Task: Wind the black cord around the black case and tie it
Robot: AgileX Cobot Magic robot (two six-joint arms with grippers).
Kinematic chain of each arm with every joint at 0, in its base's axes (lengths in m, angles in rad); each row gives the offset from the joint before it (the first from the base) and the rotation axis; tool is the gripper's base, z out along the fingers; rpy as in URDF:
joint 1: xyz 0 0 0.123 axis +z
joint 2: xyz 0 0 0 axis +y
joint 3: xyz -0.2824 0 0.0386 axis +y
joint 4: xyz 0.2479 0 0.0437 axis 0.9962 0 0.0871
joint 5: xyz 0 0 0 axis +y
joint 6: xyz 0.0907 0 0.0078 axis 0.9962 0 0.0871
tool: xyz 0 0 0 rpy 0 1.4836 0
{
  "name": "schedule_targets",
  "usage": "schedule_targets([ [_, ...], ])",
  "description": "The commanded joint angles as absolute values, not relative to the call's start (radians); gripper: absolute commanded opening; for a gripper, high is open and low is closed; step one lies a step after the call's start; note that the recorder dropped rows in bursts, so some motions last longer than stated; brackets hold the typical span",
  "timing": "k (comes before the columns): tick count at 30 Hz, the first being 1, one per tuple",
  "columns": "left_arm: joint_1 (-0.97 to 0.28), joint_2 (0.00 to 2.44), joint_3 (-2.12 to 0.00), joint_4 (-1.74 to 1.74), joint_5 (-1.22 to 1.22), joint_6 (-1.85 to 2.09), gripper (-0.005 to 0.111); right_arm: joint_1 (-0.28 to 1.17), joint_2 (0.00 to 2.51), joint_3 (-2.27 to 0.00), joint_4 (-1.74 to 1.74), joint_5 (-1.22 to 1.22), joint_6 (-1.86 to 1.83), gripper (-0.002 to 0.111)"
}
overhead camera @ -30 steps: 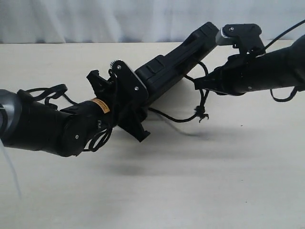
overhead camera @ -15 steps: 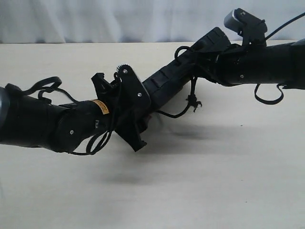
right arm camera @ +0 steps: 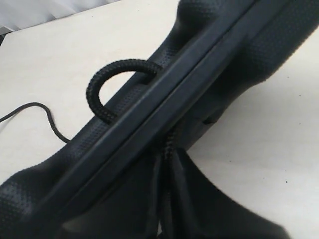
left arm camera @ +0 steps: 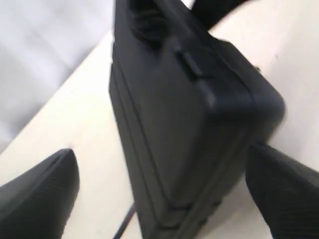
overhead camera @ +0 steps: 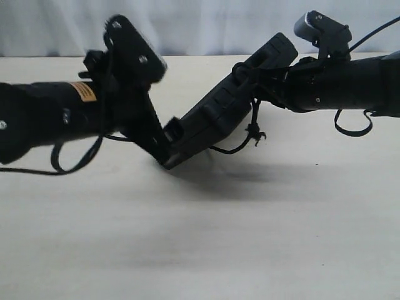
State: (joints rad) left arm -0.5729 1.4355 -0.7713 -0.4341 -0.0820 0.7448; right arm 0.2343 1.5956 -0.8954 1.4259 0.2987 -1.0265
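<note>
Two changes stand out against a second ago. First, the left gripper (overhead camera: 160, 141), which was clamped on the low end of the black case (overhead camera: 219, 111), now stands with its jaws wide. In its wrist view I see one finger on either side of the case's low corner, neither pressing it. That arm has also swung up and level. Second, the low corner, which was held off the table (overhead camera: 250, 237), now rests on it, and the case slopes up to its high end.

The right gripper (overhead camera: 265, 81) was already by the case's high end and is still there. It is closed, and in its wrist view strands of the black cord (overhead camera: 232, 148) run down into it, so I read it as pinching the cord.

The cord loops over the case's edge at the high end. It then sags under the case's middle, and its knotted end hangs free just below.

A white curtain (overhead camera: 200, 25) hangs behind the case. The left arm's body hides the table beyond the low corner.
</note>
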Motion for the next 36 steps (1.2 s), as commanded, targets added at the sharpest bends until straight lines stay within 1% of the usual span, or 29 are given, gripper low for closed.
schedule_targets([
  [1,-0.450,1.458,-0.973,-0.466,0.147,0.619,0.085,0.236,1.591,-0.895,1.427,0.293,-1.035,0.004],
  [2,-0.402,1.525,-1.118,-0.497,0.348,0.621,0.085,0.236,1.591,-0.895,1.427,0.293,-1.035,0.004],
  [3,-0.386,1.560,-1.196,-0.525,0.449,0.623,0.085,0.236,1.591,-0.895,1.427,0.293,-1.035,0.004],
  [4,-0.353,1.655,-1.356,-0.591,0.632,0.627,0.085,0.236,1.591,-0.895,1.427,0.293,-1.035,0.004],
  [5,-0.344,1.694,-1.418,-0.618,0.692,0.627,0.085,0.236,1.591,-0.895,1.427,0.293,-1.035,0.004],
  [7,-0.333,1.870,-1.668,-0.702,0.865,0.627,0.085,0.236,1.591,-0.895,1.427,0.293,-1.035,0.004],
  [10,-0.333,2.025,-1.832,-0.792,1.028,0.625,0.085,0.236,1.591,-0.895,1.427,0.293,-1.035,0.004],
  [11,-0.333,2.076,-1.870,-0.815,1.042,0.623,0.085,0.236,1.591,-0.895,1.427,0.293,-1.035,0.004],
  [14,-0.333,2.147,-1.915,-0.825,1.033,0.593,0.084,0.236,1.591,-0.895,1.427,0.293,-1.035,0.004],
  [15,-0.333,2.166,-1.915,-0.834,1.024,0.593,0.081,0.236,1.591,-0.895,1.427,0.289,-1.035,0.004],
  [17,-0.333,2.185,-1.915,-0.852,1.012,0.593,0.070,0.236,1.591,-0.895,1.427,0.286,-1.040,0.004],
  [20,-0.333,2.199,-1.915,-0.864,0.966,0.593,0.050,0.236,1.591,-0.895,1.427,0.286,-1.040,0.004],
  [23,-0.333,2.205,-1.915,-0.848,0.919,0.593,0.039,0.236,1.591,-0.895,1.427,0.286,-1.040,0.004],
  [26,-0.333,2.205,-1.915,-0.848,0.886,0.593,0.034,0.236,1.591,-0.895,1.427,0.286,-1.040,0.004],
  [36,-0.333,2.205,-1.915,-0.848,0.831,0.597,0.035,0.236,1.591,-0.895,1.427,0.286,-1.040,0.004],
])
